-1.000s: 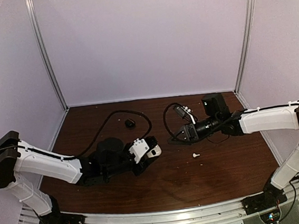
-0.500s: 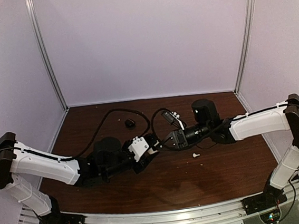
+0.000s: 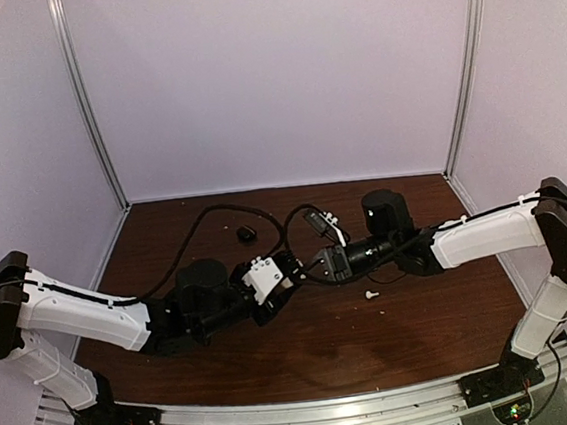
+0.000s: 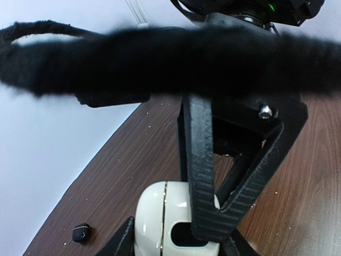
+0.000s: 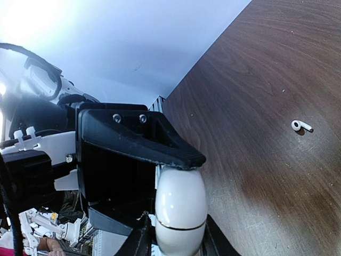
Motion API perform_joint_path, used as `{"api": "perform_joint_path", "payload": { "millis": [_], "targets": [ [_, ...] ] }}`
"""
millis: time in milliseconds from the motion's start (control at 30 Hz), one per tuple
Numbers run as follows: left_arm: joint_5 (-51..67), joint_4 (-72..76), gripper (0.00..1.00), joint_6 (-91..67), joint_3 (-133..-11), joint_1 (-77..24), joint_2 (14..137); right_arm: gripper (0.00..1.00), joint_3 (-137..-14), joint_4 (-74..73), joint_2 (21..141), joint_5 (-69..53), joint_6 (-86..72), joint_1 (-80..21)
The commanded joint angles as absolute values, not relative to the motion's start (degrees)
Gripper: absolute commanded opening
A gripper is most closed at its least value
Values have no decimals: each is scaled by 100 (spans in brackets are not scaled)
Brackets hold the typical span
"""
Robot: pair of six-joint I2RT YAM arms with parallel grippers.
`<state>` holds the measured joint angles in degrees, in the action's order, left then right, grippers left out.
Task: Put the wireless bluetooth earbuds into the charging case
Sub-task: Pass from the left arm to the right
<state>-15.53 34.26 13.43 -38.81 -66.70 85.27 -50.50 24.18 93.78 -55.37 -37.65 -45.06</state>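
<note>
The glossy white, egg-shaped charging case (image 5: 181, 205), with a thin seam round its middle, is pinched in the left gripper (image 3: 289, 272) over mid-table. The ribbed black fingers (image 4: 202, 160) of the right gripper (image 5: 176, 237) flank it; whether they press on it cannot be told. On the dark wood-grain table (image 3: 426, 339), a white stemmed earbud (image 3: 372, 293) lies at 4 o'clock from the case and a small rounded black case (image 3: 246, 234) at 11 o'clock.

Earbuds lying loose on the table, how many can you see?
1. One white earbud lies on the table, right of centre; a small black case lies farther back, left of centre. Others may be hidden.
</note>
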Motion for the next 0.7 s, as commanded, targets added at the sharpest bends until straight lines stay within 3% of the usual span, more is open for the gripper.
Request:
{"api": "perform_joint_path", "payload": {
  "millis": [0, 200, 433, 533, 667],
  "targets": [
    [-1687, 3812, 28, 1437, -4043, -6721, 8393, 30, -5113, 2676, 9454, -5471, -3851, -4553],
    [-1633, 3795, 29, 1493, -4059, -6740, 8410, 21, -5167, 2596, 9460, -5468, -3788, -4559],
    [-1603, 3435, 69, 1178, -4047, -6739, 8138, 12, -5184, 2344, 9247, -5364, -3455, -4512],
    [-1394, 3542, 76, 1048, -3834, -6737, 7840, 12, -5177, 2184, 8989, -5200, -3162, -4474],
    [-1043, 3750, 79, 720, -3547, -6682, 7479, 12, -5229, 1734, 8683, -4969, -2570, -4469]
  ]
}}
